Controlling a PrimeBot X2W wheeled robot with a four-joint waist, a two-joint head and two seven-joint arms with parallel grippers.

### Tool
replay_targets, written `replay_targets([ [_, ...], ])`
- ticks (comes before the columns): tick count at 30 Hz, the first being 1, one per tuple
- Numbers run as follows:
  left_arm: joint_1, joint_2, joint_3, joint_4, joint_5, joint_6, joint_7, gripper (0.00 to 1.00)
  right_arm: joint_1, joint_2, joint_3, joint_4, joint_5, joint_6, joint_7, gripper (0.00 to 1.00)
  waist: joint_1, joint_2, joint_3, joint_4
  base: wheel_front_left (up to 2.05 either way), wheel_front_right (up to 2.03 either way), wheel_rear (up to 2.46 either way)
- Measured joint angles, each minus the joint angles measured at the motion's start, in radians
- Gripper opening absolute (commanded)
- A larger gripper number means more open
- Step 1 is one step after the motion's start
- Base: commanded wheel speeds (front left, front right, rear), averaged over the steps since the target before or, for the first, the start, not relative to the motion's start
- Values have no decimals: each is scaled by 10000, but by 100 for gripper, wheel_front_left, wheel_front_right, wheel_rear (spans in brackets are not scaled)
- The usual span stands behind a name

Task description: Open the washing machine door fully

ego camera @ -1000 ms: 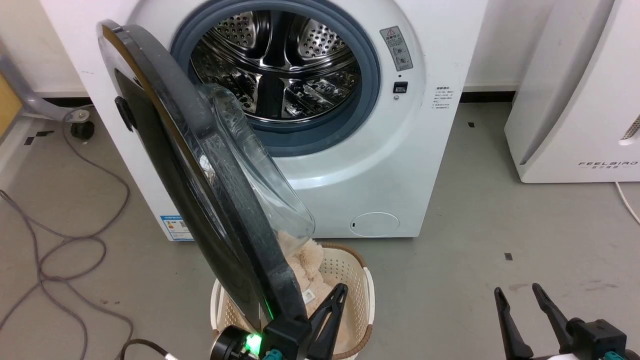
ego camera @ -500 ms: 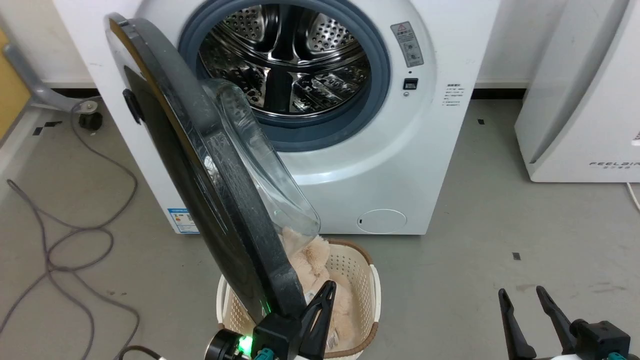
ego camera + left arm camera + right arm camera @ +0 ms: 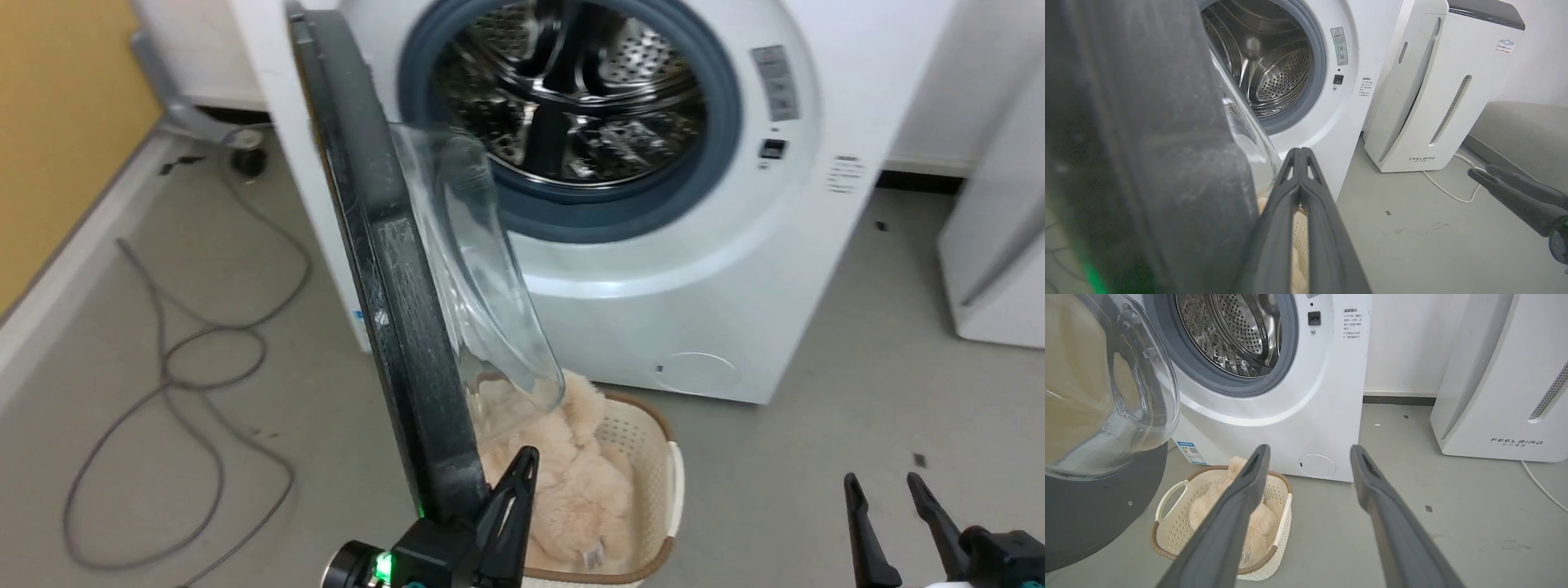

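Note:
The washing machine door (image 3: 384, 245) stands out from the washing machine (image 3: 735, 269) on its left-side hinge, nearly edge-on in the head view, with its clear glass bowl (image 3: 482, 286) facing right. My left gripper (image 3: 526, 457) is shut with nothing between its fingers. It sits right against the inner side of the door's lower rim (image 3: 1147, 163), its tips (image 3: 1300, 152) pointing at the washer. My right gripper (image 3: 890, 490) stays open at the lower right, apart from the door; its fingers (image 3: 1249, 477) frame the washer's lower front. The steel drum (image 3: 571, 106) is exposed.
A cream basket (image 3: 665, 482) holding a beige plush item (image 3: 571, 490) sits on the floor under the door's edge. A white FEELBIRD appliance (image 3: 1425, 102) stands right of the washer. Grey cables (image 3: 188, 367) lie on the floor at left beside a yellow wall (image 3: 57, 122).
The head camera has turned, shifting the whole picture right. The door has swung further out and now looks almost edge-on, with my shut left gripper still at its lower rim.

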Motion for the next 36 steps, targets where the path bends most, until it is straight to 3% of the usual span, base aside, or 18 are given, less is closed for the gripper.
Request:
replay_targets([
  [8,260,221,330,-470,81,462,-102,0,32,10,-167,-136,-21,0,81,100,0,0,107,1143,0,0,0],
  [18,388,746,1962,-514,35,1406,-414,0,24,13,-280,-420,-219,0,242,100,0,0,341,2089,0,0,0],
  [30,-129,1845,4711,1494,-1371,1563,-1267,0,21,13,-209,-844,-353,0,376,100,0,0,351,1911,0,0,0],
  [36,-817,2238,5476,2842,-2034,1154,-1544,0,22,13,-240,-920,-351,0,451,100,1,0,474,1761,0,0,0],
])
